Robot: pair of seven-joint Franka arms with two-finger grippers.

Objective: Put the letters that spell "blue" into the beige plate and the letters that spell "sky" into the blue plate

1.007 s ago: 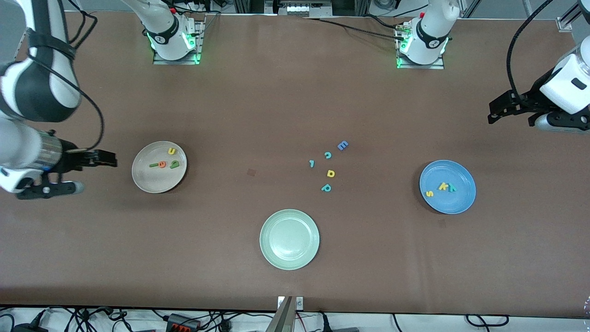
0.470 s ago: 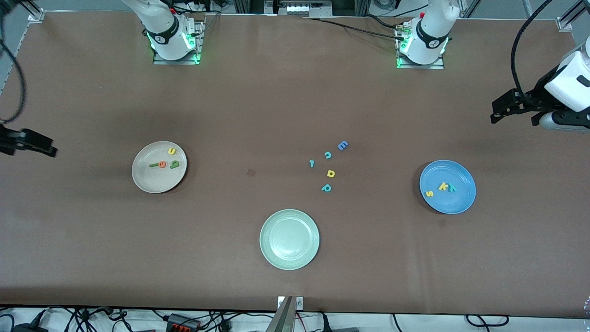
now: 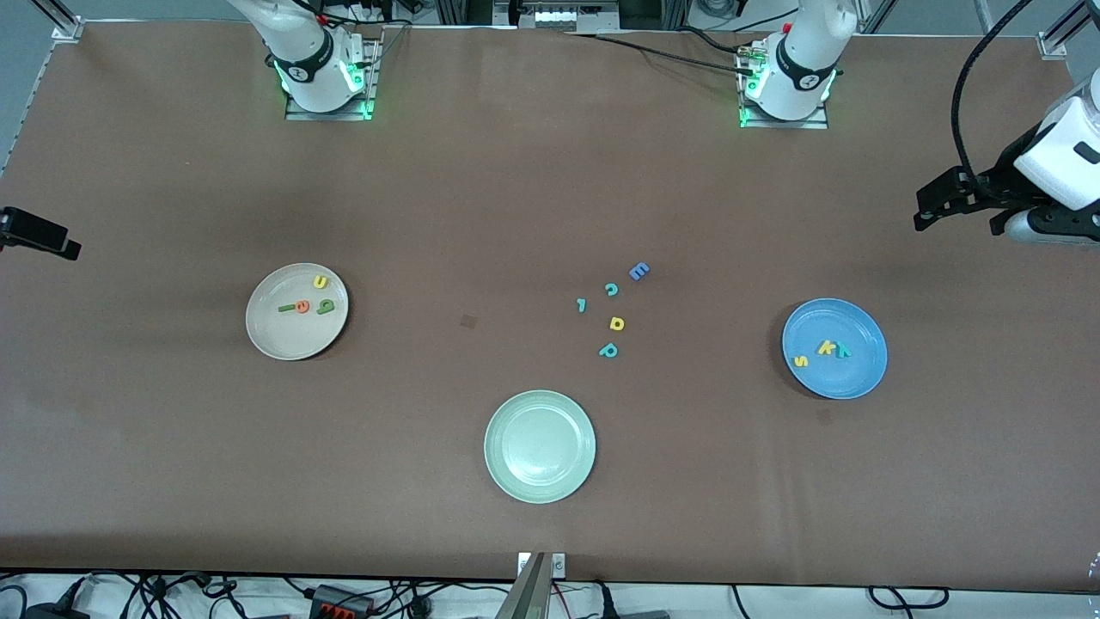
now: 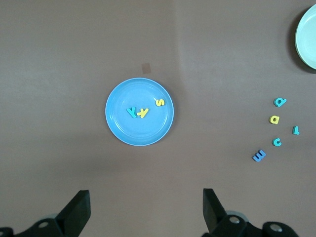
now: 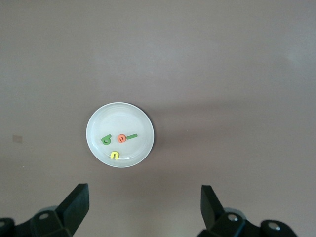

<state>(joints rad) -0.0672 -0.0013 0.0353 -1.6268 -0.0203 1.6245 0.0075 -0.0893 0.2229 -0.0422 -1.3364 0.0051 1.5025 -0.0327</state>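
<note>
1. Judging from how the letters lie, the sorting is taken to be finished; no further pick appears to be called for, only a parking of the arms.
2. Nearest the front camera, a pale green plate (image 3: 540,446) is seen with nothing in it.
3. Farther back, the blue plate (image 3: 851,383) at the left arm's end holds the yellow s (image 3: 800,361), yellow k (image 3: 826,347) and teal y (image 3: 844,350).
4. The beige plate (image 3: 279,340) at the right arm's end holds the green b (image 3: 325,306), orange e (image 3: 302,307), dark green l (image 3: 285,308) and yellow u (image 3: 320,282).
5. Between the plates, five spare letters (image 3: 616,323) are left on the table.
6. The left gripper (image 4: 145,210) is held high over the table's edge, jaws spread and empty; the right gripper (image 5: 143,207) likewise, at its own end.
</note>
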